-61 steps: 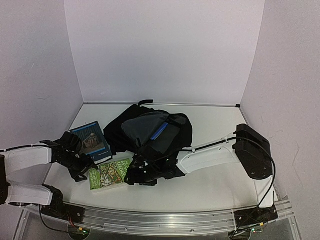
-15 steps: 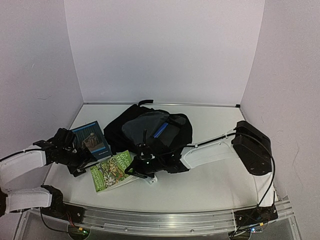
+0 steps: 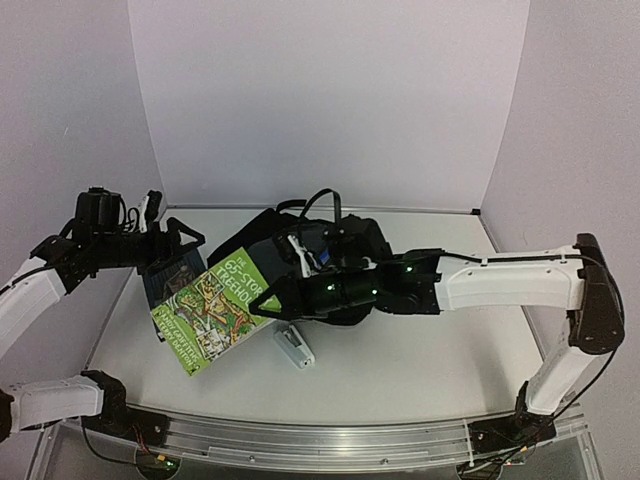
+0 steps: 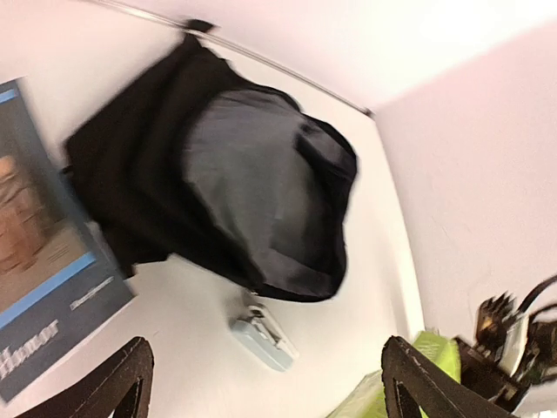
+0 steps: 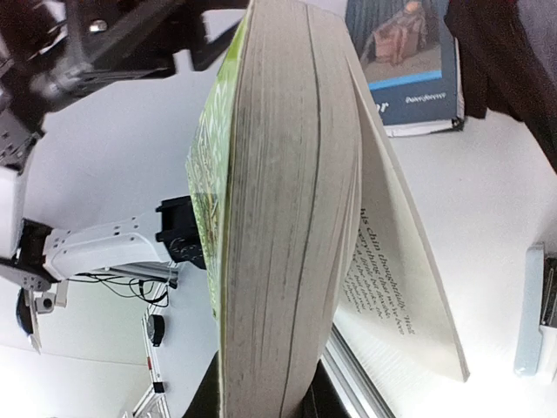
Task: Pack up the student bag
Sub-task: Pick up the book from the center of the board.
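We see the right jaws closed tight on one edge of a thick green book (image 3: 212, 312), gripping it from the side nearest the bag. From the right wrist, the page block stands on edge just before the lens, and one leaf is splayed out to the right. From above, the book is tilted with its green cover turned up. It hangs left of the jaws, over the near-left part of the worktop (image 3: 430, 365). We cannot tell whether its lowest corner touches the surface.

The left jaws stand wide open with nothing between them. They are high at the far left, pointing right towards the bag. Below them a blue book (image 3: 177, 274) lies flat, and the green book hides part of it in the top view.

The student bag (image 3: 250, 255) lies slumped on the worktop at the far centre, close to the back wall and just right of the blue book. The right arm (image 3: 510, 282) reaches in from the right, and its wrist crosses the bag's near side. A small pale grey object (image 3: 294, 347), too blurred for us to name, lies on the worktop just near of the bag.
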You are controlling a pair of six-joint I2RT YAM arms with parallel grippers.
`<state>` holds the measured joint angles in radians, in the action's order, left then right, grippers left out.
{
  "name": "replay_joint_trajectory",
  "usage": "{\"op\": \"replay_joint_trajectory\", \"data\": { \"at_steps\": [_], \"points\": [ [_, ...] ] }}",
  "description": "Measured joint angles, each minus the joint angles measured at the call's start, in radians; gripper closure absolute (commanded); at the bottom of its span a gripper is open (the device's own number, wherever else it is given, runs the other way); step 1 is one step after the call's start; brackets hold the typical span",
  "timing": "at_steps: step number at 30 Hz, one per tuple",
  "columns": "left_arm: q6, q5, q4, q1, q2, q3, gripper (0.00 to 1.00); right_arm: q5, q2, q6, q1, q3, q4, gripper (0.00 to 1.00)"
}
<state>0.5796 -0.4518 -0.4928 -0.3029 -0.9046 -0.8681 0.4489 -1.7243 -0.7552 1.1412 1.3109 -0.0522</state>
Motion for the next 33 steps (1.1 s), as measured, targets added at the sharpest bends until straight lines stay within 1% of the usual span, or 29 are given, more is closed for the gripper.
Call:
{"op": "replay_joint_trajectory", "data": {
  "at_steps": [2,5,8,14,18,26,28,30,32,33],
  "points": [
    [-0.032,-0.113,0.039,-0.011,-0.057,-0.014,0.07,0.012,0.041,0.038,-0.012,0.0,0.016,1.0],
    [-0.063,-0.238,0.066,-0.045,-0.128,-0.034,0.06,0.039,0.077,0.082,-0.053,-0.001,0.032,1.0],
    [-0.081,-0.301,0.095,-0.086,-0.183,-0.068,0.06,0.078,0.096,0.119,-0.099,-0.012,0.066,1.0],
    [-0.099,-0.372,0.128,-0.181,-0.232,-0.095,0.04,0.125,0.116,0.155,-0.161,-0.053,0.107,1.0],
    [-0.1,-0.398,0.14,-0.182,-0.24,-0.105,0.04,0.134,0.145,0.163,-0.192,-0.081,0.111,1.0],
    [-0.112,-0.421,0.127,-0.197,-0.334,-0.133,0.02,0.168,0.195,0.171,-0.209,-0.09,0.113,1.0],
    [-0.111,-0.422,0.127,-0.204,-0.345,-0.133,0.06,0.18,0.202,0.172,-0.209,-0.09,0.113,1.0],
    [-0.111,-0.429,0.129,-0.211,-0.346,-0.133,0.18,0.186,0.205,0.173,-0.21,-0.09,0.113,1.0],
    [-0.112,-0.443,0.137,-0.215,-0.346,-0.133,0.36,0.19,0.206,0.175,-0.213,-0.091,0.113,1.0],
    [-0.104,-0.448,0.14,-0.216,-0.346,-0.133,0.48,0.193,0.206,0.176,-0.216,-0.092,0.112,1.0]
  ]
}}
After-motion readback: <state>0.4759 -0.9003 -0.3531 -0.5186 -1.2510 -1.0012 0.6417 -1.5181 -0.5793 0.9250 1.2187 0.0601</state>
